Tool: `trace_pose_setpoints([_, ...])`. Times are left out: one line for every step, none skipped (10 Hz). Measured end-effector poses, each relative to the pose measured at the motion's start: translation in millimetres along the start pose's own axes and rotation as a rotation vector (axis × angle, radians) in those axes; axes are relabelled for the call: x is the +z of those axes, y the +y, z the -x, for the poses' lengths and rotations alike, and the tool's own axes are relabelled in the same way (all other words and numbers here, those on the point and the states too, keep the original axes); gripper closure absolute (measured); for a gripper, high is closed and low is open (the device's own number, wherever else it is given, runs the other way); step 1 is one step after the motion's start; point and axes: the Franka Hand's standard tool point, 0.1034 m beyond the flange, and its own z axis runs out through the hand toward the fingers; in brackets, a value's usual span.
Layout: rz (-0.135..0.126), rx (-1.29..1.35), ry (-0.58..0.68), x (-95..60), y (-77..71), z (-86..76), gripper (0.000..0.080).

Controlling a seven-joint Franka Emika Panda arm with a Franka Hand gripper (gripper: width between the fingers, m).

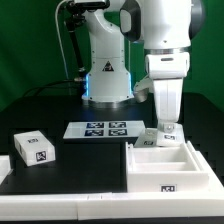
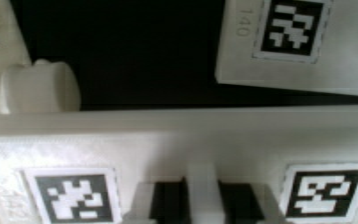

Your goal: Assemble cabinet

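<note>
The cabinet box (image 1: pixel 170 168) is a large white open-topped box with a tag on its front, at the exterior view's right. My gripper (image 1: pixel 167 123) hangs straight down at its far wall. In the wrist view my gripper (image 2: pixel 204 200) is shut, its two dark fingers (image 2: pixel 167 200) pinching a narrow white strip of a wide white tagged panel (image 2: pixel 87 150) with a tag on each side. A rounded white peg (image 2: pixel 43 88) stands beside it. Another tagged white piece (image 2: pixel 297 45) lies close by. A small tagged block (image 1: pixel 35 148) lies at the exterior view's left.
The marker board (image 1: pixel 103 129) lies in front of the arm's base (image 1: pixel 105 85). A white border (image 1: pixel 60 205) runs along the table's front. Another small tagged piece (image 1: pixel 148 139) sits against the box's far corner.
</note>
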Motion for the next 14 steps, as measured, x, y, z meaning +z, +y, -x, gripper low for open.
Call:
trace_pose_setpoints([0.0,0.0,0.0,0.0,0.0,0.0,0.0729])
trace_pose_setpoints([0.0,0.005,0.0,0.1,-0.3,-0.6,0.0729])
trace_pose_setpoints([0.0,0.012,0.001,0.2,-0.7,-1.1,0.0729])
trace_pose_setpoints([0.0,0.014,0.0,0.2,-0.4,-0.3,0.0729])
trace_pose_setpoints([0.0,0.014,0.0,0.3,-0.4,-0.1,0.0729])
trace_pose_setpoints([0.002,0.005,0.0,-1.0,-0.3,1.1,0.0729])
trace_pose_setpoints([0.006,-0.001,-0.001,-4.2,-0.4,3.9,0.0729])
trace_pose_setpoints([0.009,-0.005,-0.002,-6.2,-0.3,4.3,0.0729])
trace_pose_setpoints([0.009,-0.014,-0.002,-6.5,-0.1,4.1,0.0729])
trace_pose_setpoints([0.008,-0.019,-0.002,-6.2,0.1,4.1,0.0729])
trace_pose_setpoints([0.007,-0.017,-0.002,-5.8,-0.1,4.4,0.0729])
trace_pose_setpoints([0.007,-0.017,-0.002,-5.7,-0.1,4.5,0.0729])
trace_pose_setpoints([0.007,-0.018,-0.002,-5.8,0.0,4.0,0.0729])
trace_pose_setpoints([0.009,-0.022,0.0,-6.5,0.4,1.7,0.0729])
